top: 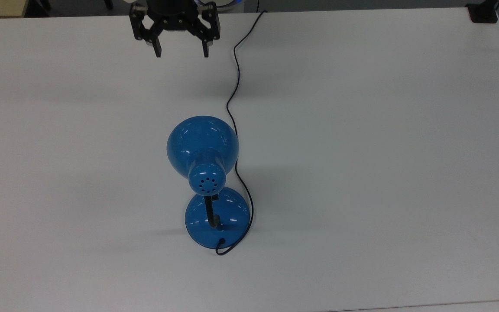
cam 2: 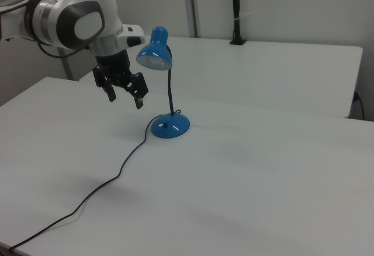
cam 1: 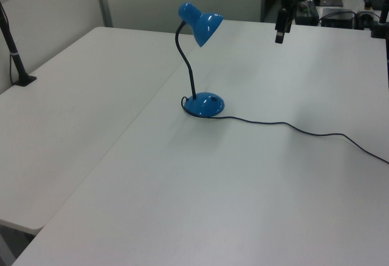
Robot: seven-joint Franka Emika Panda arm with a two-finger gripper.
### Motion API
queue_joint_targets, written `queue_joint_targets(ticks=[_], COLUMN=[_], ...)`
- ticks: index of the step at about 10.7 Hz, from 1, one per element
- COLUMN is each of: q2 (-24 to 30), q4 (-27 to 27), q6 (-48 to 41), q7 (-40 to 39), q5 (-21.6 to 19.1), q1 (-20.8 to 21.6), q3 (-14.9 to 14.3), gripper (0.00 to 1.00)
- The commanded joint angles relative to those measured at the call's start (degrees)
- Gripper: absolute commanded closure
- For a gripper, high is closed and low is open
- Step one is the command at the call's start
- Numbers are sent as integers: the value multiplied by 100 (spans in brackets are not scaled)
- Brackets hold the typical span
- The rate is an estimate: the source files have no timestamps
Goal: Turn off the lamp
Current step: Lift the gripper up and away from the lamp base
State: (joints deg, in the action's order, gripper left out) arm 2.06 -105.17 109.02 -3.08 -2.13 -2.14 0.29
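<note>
The lamp stands upright mid-table: a glossy blue dome shade (top: 202, 141) with vent holes, a black bent neck (cam 1: 186, 65) and a round blue base (top: 217, 221). Its thin black cord (top: 236, 86) runs from the base toward the top view's top edge. My gripper (top: 181, 53) hangs open and empty above the table, far from the lamp near the top view's top edge. In the right view the gripper (cam 2: 125, 99) is in the air to the left of the shade (cam 2: 155, 54) and above the cord (cam 2: 117, 174). I cannot tell whether the lamp is lit.
A seam (cam 1: 121, 138) between two white tables runs past the lamp on the left view's left. A black clamped post (cam 1: 18, 65) stands at the far table's edge. A dark block (top: 483, 13) sits at the top view's top right corner.
</note>
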Motion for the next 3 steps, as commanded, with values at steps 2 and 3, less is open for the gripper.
queue_joint_targets(ticks=[2, 3], q2=[294, 390], q4=[-188, -188], q6=[-353, -460], q7=[106, 97], q5=[-86, -86], q1=[-94, -94], q3=[86, 51], gripper=[0, 0])
